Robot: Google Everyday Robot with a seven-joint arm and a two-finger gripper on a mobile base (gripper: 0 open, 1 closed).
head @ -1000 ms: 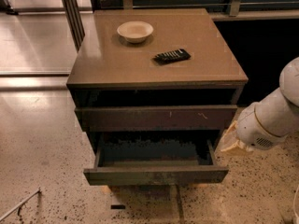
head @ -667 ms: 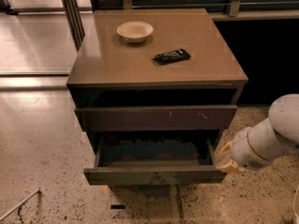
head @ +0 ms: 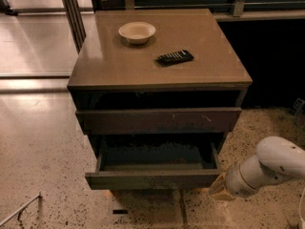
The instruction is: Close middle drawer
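Camera view, looking down at a brown wooden cabinet [head: 119, 73] on a speckled floor [head: 43, 147]. The middle drawer [head: 152, 179] is pulled out toward the near side, its long axis running left to right and its plain front facing the viewer. The drawer's dark bluish inside is in shadow, with any contents hard to make out. Above it is a closed, scratched drawer front [head: 157, 119]. The white arm [head: 279, 161] is cut off at the right edge. Its gripper [head: 220, 187] sits low, just beside the drawer's near right corner. It is closed, but whether it is touching the wood, cannot be told. A pale bowl [head: 137, 32] and a black remote control [head: 175, 57] rest on top.
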